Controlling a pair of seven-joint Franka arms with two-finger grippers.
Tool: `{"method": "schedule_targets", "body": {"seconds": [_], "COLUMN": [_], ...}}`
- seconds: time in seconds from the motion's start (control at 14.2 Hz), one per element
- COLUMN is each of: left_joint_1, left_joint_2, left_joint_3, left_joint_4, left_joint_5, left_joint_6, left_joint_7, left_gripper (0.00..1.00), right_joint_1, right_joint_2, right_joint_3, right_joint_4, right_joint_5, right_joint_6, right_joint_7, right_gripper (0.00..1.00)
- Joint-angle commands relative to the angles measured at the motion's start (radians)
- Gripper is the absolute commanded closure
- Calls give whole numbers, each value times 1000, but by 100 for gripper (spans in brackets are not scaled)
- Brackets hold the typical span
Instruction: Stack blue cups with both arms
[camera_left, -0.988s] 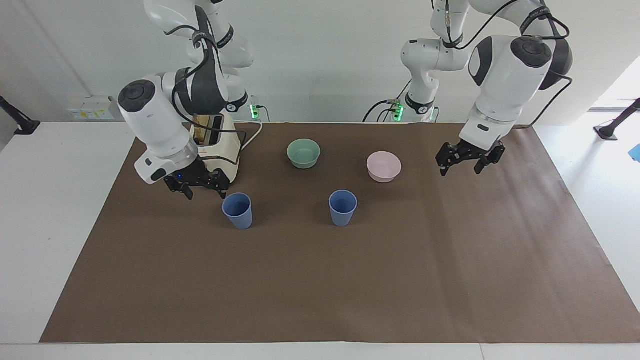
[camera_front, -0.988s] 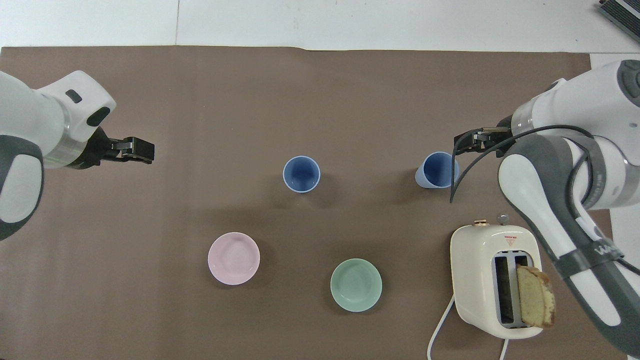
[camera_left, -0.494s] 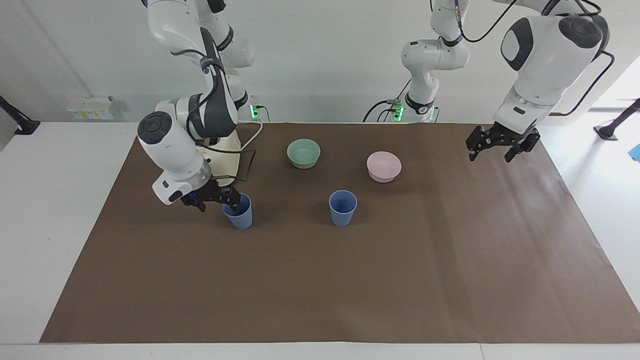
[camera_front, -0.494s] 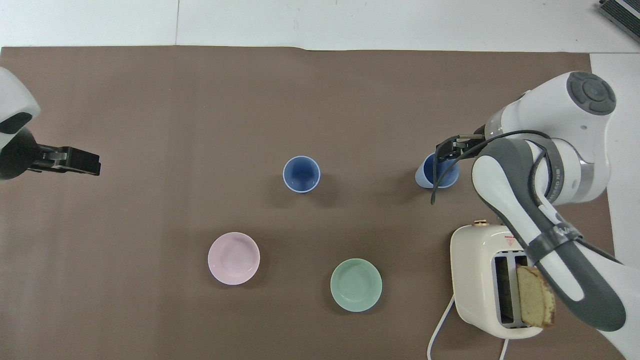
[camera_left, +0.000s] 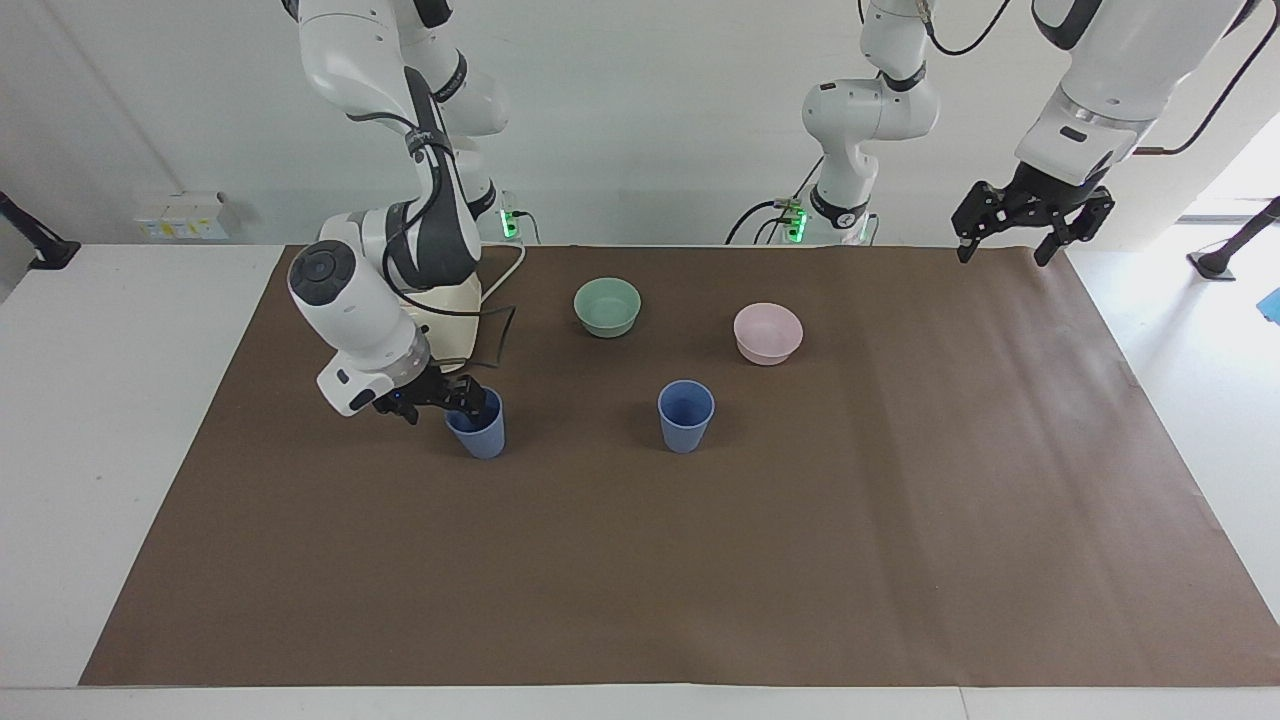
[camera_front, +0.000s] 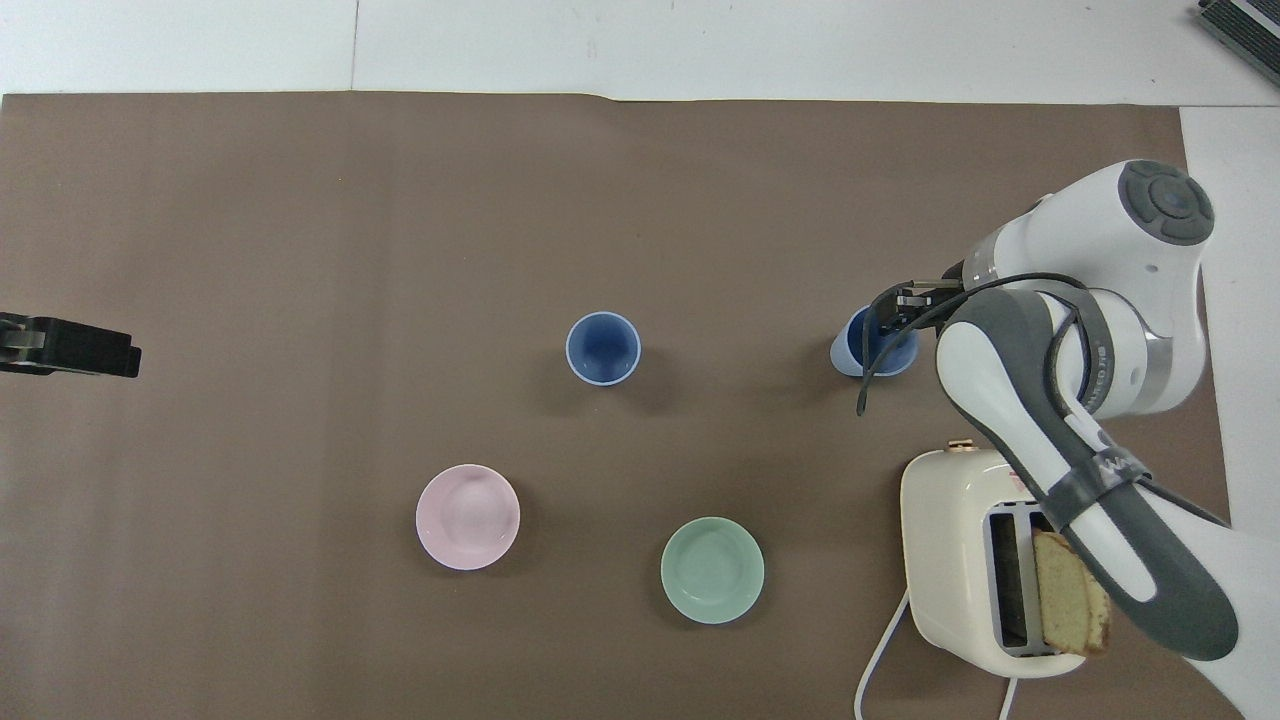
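Observation:
Two blue cups stand upright on the brown mat. One (camera_left: 686, 415) is mid-table (camera_front: 603, 348). The other (camera_left: 483, 440) (camera_front: 858, 352) is toward the right arm's end. My right gripper (camera_left: 445, 405) is low at this cup, open, with the cup's wall on the right arm's side between its fingers; in the overhead view (camera_front: 893, 318) it covers that side of the rim. My left gripper (camera_left: 1005, 245) is open and empty, raised over the middle of the mat's edge at the left arm's end; only its tip (camera_front: 70, 345) shows from above.
A mint-green bowl (camera_left: 607, 306) and a pink bowl (camera_left: 767, 333) sit nearer to the robots than the cups. A cream toaster (camera_front: 960, 540) with a bread slice (camera_front: 1070, 595) stands close to the right arm's cup, nearer to the robots.
My right gripper came down and moved onto the rim of the cup at its end. My left arm rose and drew back toward its end of the table. Both cups stayed in place.

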Motion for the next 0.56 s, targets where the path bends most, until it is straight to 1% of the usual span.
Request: {"method": "schedule_targets", "body": {"seconds": [0.0, 0.21, 0.42, 0.49], "left_joint_1": [13, 6, 14, 16], "left_joint_2": [-15, -13, -12, -12], "left_joint_3": [-3, -6, -5, -3], "left_joint_4": [-22, -14, -11, -11], "left_joint_5": [-11, -11, -10, -10], "left_joint_6": [-7, -16, -17, -15], "left_joint_7": [20, 11, 9, 9], "left_gripper": [0, 0, 0, 0], "right_joint_1": [-1, 2, 39, 68], "right_joint_2": [-3, -1, 5, 8], "right_joint_3": [1, 3, 4, 6], "right_joint_4": [-15, -11, 11, 34], "right_joint_5": [0, 0, 9, 10], "right_joint_6": [29, 35, 31, 25], "right_joint_7": [-1, 1, 28, 71], "right_gripper": [100, 100, 100, 100]}}
